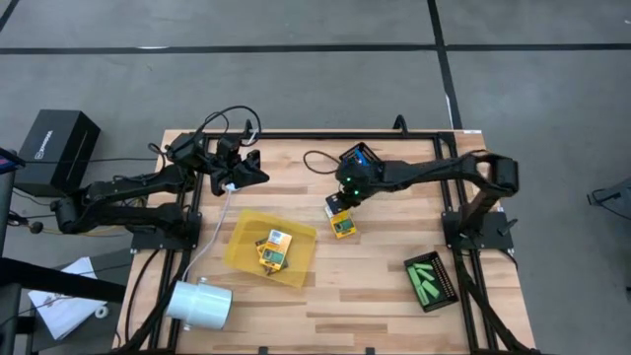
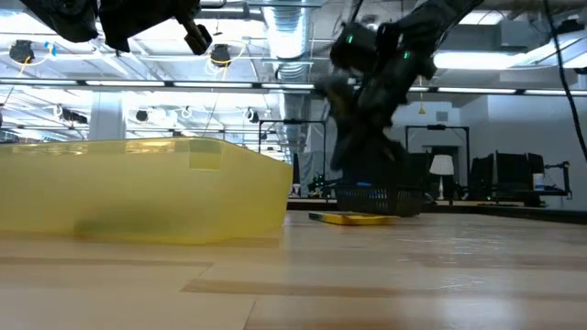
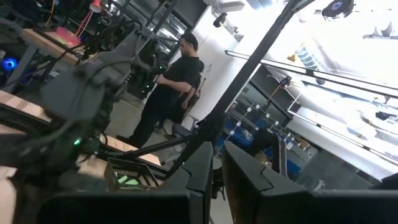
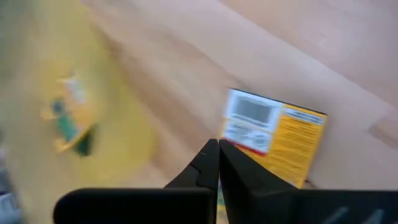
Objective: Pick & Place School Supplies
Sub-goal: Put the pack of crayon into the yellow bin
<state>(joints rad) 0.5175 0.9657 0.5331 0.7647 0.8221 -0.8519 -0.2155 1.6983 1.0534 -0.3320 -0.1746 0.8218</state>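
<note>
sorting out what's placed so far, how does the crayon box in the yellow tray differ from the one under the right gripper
Place: the crayon box in the tray lies inside the yellow tray; the crayon box on the table lies on bare wood to the tray's right.
Gripper: the shut right gripper is just above the table box; no gripper is near the tray box, and the left gripper waits at the table's far side.
Shared: both are yellow and lie flat.

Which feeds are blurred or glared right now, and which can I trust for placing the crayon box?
Right wrist view: motion-smeared, the yellow tray a blur, the crayon box soft. Low view: right arm blurred against bright ceiling lights. Left wrist view: blown-out glare on one side. High view: evenly lit and the sharpest; trust it.
</note>
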